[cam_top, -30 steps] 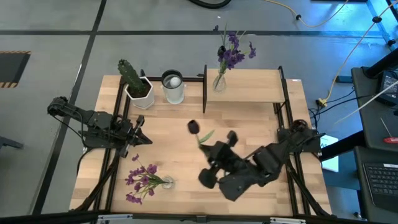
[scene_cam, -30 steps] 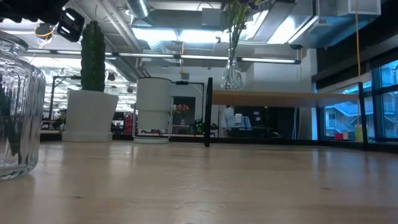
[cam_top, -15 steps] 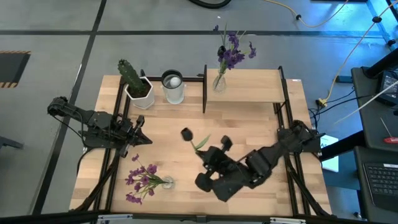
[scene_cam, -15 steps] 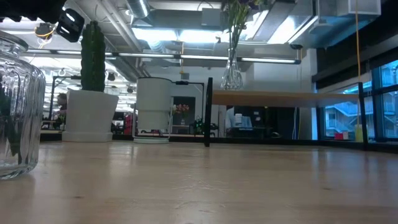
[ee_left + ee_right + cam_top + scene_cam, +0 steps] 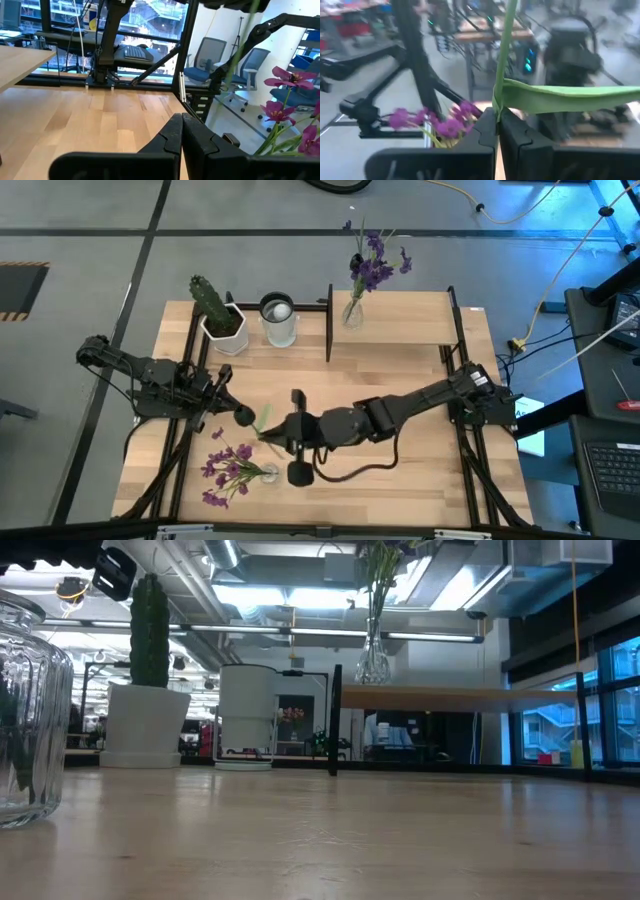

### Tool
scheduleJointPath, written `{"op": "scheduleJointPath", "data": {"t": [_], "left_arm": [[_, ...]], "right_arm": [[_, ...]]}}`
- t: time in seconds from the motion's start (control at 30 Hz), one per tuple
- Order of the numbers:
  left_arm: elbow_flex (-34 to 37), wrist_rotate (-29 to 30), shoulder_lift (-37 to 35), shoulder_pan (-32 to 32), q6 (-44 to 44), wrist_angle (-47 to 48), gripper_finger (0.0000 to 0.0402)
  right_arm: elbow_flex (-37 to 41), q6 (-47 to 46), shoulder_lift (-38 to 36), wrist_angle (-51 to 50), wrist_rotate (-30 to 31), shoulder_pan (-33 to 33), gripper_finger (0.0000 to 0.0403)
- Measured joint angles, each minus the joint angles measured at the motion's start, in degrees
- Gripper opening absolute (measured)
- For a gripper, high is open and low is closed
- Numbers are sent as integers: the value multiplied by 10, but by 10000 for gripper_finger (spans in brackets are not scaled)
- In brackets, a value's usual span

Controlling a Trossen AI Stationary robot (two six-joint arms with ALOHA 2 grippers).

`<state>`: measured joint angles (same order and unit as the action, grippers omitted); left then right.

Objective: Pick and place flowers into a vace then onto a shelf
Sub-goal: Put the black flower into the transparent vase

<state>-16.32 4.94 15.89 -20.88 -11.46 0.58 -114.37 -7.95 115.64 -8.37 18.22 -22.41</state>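
**Stem held near the front vase**

High view: The right tool (image 5: 262, 423) is stretched across the table (image 5: 400, 370) to a spot just beside the clear glass vase (image 5: 268, 473) at the front, which already holds the pinker flowers (image 5: 228, 465). A pale green stem with a leaf (image 5: 265, 418) is seen at the tool's tip. The darker violet flowers (image 5: 375, 265) stand in a second, narrow vase (image 5: 352, 312) on the shelf (image 5: 420, 320), well apart from the front vase. The left tool (image 5: 226, 402) waits near the front vase. A cactus (image 5: 210, 300) in a white pot and a white cylinder (image 5: 279, 322) are set beside the shelf.

Low view: The ribbed wall of the glass vase (image 5: 30, 710) is seen close up; part of the left tool is seen at the top left. The shelf (image 5: 460, 697) is a thin light board on black posts.

Left wrist view: The left tool (image 5: 182, 130) is pressed together on nothing. Pink blooms (image 5: 290, 107) are seen just beside it.

Right wrist view: The right tool (image 5: 497, 122) is clenched on the thin green stem (image 5: 504, 50), just under a broad flat leaf (image 5: 565, 95).

The stem is judged light, thin and easily bent or crushed, so a gentle hold low on the stem suits it. The glass vase is judged ribbed, heavier and breakable; its body would be the place to grip.
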Motion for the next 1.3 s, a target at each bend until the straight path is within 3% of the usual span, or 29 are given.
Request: {"op": "scheduleJointPath", "data": {"t": [0.17, 0.33, 0.47, 0.67, 0.77, 1.3], "left_arm": [[0, -2, 0, 0, -20, 0, 7], [0, -18, 0, 0, -29, 0, 7], [0, -26, 0, 0, -28, 0, 8], [0, -26, 0, 0, -28, 0, 8], [0, -26, 0, 0, -28, 0, 6], [0, -25, 0, 0, -28, 0, 3]], "right_arm": [[55, 41, -39, 51, 0, 0, 5], [174, 57, -126, 161, 10, -1, 5], [300, 45, -177, 329, 4, 3, 5], [430, 18, -165, 559, -22, -4, 5], [447, 16, -146, 614, -25, -9, 5], [401, 6, -64, 596, -44, -7, 5]]}}
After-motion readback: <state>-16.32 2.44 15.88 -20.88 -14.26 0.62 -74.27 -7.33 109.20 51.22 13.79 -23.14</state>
